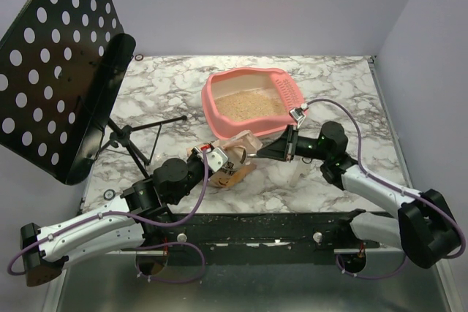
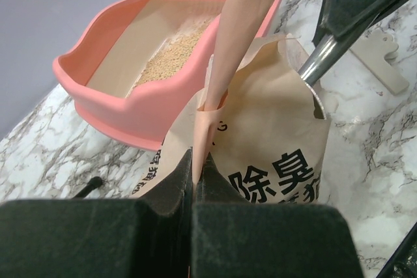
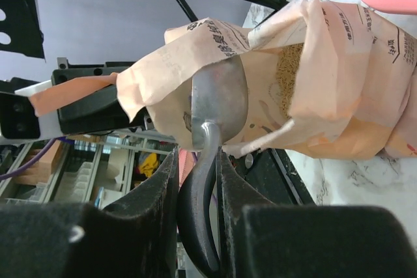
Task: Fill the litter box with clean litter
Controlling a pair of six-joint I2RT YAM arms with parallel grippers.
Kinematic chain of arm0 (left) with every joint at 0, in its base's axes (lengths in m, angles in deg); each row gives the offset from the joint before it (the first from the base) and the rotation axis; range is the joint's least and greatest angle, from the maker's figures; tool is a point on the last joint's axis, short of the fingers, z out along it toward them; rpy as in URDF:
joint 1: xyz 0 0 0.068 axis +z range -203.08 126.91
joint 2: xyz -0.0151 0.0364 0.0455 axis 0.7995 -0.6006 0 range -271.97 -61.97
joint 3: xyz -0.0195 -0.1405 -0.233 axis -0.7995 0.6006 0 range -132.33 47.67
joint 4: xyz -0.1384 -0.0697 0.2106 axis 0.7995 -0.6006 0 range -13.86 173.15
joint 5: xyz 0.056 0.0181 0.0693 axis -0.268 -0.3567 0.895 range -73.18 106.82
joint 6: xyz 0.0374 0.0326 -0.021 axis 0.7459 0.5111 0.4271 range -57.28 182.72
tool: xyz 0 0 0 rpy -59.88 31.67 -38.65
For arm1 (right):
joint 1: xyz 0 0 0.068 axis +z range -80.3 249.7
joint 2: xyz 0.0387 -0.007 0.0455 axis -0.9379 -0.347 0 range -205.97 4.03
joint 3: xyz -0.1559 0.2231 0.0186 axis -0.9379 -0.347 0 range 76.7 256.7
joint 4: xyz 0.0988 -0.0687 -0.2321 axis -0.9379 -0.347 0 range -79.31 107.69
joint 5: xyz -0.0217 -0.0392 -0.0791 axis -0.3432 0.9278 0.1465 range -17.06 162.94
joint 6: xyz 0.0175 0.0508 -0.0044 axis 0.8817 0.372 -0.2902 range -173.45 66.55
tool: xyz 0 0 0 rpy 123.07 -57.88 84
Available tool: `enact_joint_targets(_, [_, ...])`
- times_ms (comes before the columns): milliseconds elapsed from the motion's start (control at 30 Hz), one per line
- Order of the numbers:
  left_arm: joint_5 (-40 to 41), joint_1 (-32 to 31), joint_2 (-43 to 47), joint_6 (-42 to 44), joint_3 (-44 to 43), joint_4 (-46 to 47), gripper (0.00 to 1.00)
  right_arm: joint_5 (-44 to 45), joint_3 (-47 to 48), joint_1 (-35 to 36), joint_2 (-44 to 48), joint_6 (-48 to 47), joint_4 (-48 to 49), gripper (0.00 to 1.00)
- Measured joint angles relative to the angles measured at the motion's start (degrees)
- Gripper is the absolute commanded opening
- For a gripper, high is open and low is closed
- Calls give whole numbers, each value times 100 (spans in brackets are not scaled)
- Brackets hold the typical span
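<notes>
The pink litter box (image 1: 210, 107) (image 2: 111, 112) stands at the table's middle back, with a layer of tan clean litter (image 1: 248, 105) (image 2: 171, 58) in it. Just in front of it stands a crumpled tan paper bag (image 1: 238, 157) (image 2: 273, 148) (image 3: 326, 96), and more litter (image 3: 287, 76) shows inside its open mouth. My left gripper (image 1: 212, 158) (image 2: 195, 161) is shut on a strip of the bag's top edge. My right gripper (image 1: 276, 150) (image 3: 197, 161) is shut on the handle of a silver scoop (image 3: 218, 105) (image 2: 319, 56), whose bowl is in the bag's mouth.
A black perforated music stand (image 1: 58, 63) leans over the table's left side, its tripod legs (image 1: 135, 137) reaching toward the bag. A small flat white piece (image 2: 381, 63) lies on the marble to the right of the bag. Walls close the back and right.
</notes>
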Motion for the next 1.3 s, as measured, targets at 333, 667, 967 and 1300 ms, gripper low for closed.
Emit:
enact_joint_targets(333, [-2,0,-72,13,0,28,0,-90,-170,-767,1401,-352,-1445,0])
enact_joint_targets(667, [-57,-33,-348,0,0,162,0,15,-592,-1176,1982,-496,-2155,0])
enact_joint_targets(967, [-107,-76,-402,-2,4,175,0,177,-1261,-1451,2693,-356,-2275,0])
enact_joint_targets(1300, [-120,-81,-243,2,24,160,0,680,-2098,-1451,4146,595,-2232,0])
